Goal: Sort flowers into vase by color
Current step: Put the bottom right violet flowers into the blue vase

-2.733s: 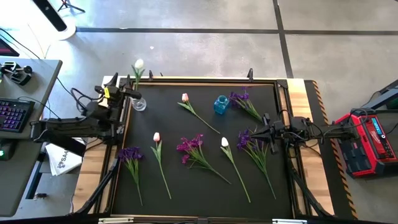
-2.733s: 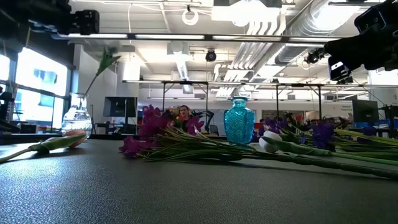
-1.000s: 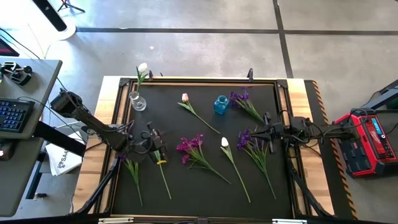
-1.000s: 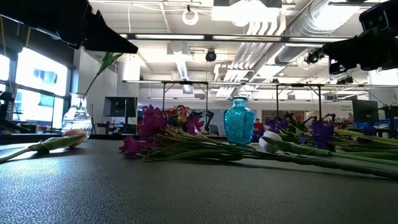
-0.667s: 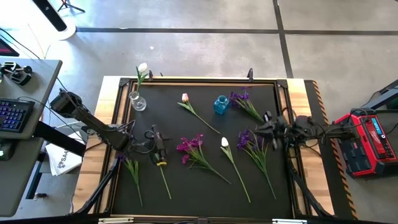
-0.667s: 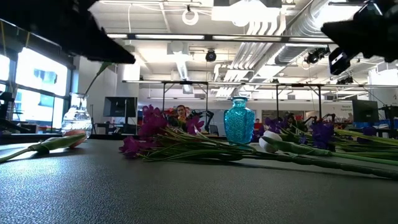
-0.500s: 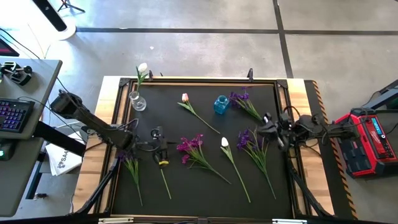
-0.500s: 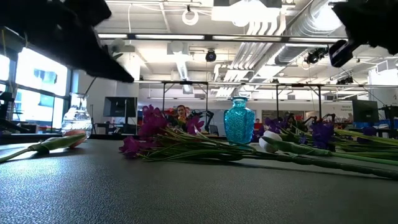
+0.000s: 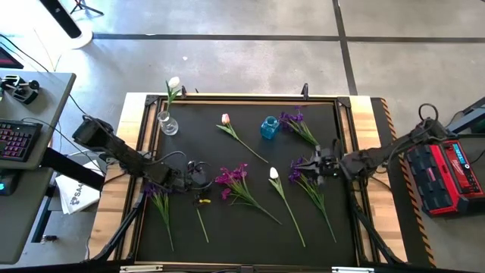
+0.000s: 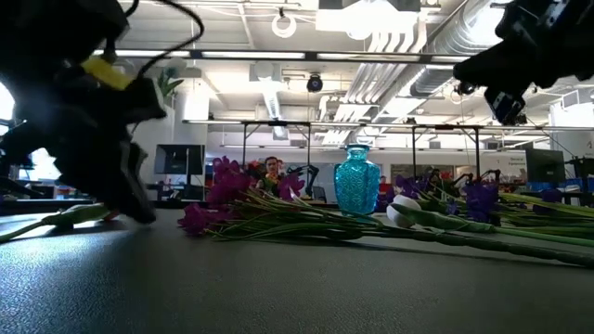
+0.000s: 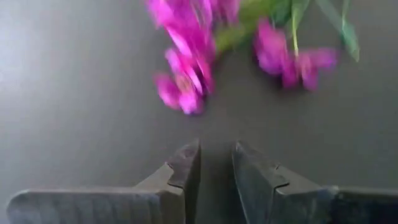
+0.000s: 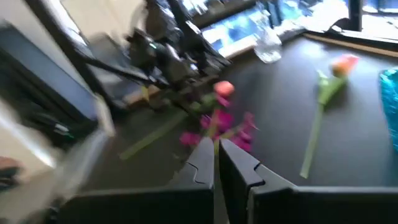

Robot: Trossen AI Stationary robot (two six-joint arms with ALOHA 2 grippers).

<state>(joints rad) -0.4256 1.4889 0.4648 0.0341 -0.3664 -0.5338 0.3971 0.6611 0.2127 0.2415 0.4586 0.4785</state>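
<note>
High view: we find the left gripper (image 9: 198, 174) low over the black mat, just beside the magenta blossom cluster (image 9: 231, 179); the right gripper (image 9: 312, 164) sits at the purple cluster (image 9: 297, 168). A white tulip (image 9: 173, 83) stands in the clear glass vase (image 9: 167, 123).

Left wrist view: fingers (image 11: 186, 163) slightly parted, holding nothing.

Right wrist view: fingers (image 12: 202, 159) nearly closed, empty.

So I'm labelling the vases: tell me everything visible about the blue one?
The faceted, translucent turquoise glass vase stands upright at the black mat's far side, between a pink tulip and a purple flower cluster. It has a bulbous body, narrow neck and flared rim. No stem is in it and neither gripper touches it.
</note>
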